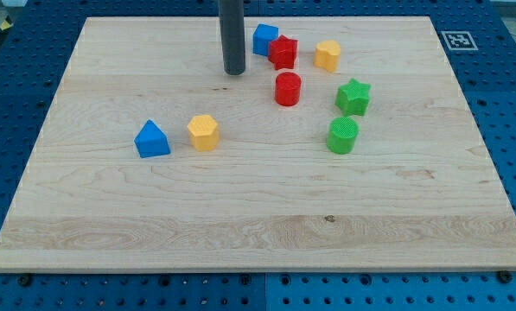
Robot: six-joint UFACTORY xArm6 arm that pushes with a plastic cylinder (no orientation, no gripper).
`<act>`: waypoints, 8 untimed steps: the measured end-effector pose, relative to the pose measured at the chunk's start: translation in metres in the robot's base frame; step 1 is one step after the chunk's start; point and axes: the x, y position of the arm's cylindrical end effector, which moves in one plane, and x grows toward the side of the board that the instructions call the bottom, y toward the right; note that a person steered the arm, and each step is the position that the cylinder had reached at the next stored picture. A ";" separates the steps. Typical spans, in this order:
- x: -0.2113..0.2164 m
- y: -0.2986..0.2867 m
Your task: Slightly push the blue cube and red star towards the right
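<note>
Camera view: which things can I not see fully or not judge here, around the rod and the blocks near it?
- Blue cube, camera view: its right part is covered by the red star; whether they touch cannot be told.
- Rod: its upper part is cut off by the view's top edge.
- My tip: it appears left of the blue cube, apart from it, but the real gap cannot be judged from one view.

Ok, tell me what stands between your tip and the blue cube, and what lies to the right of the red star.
Nothing stands between my tip and the blue cube: bare board only, the cube just to the view's right. The red star touches the cube. Further right, the yellow block sits in the push path, with a small gap from the star.
</note>
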 end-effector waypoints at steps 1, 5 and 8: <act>-0.007 0.000; -0.044 0.028; -0.046 0.048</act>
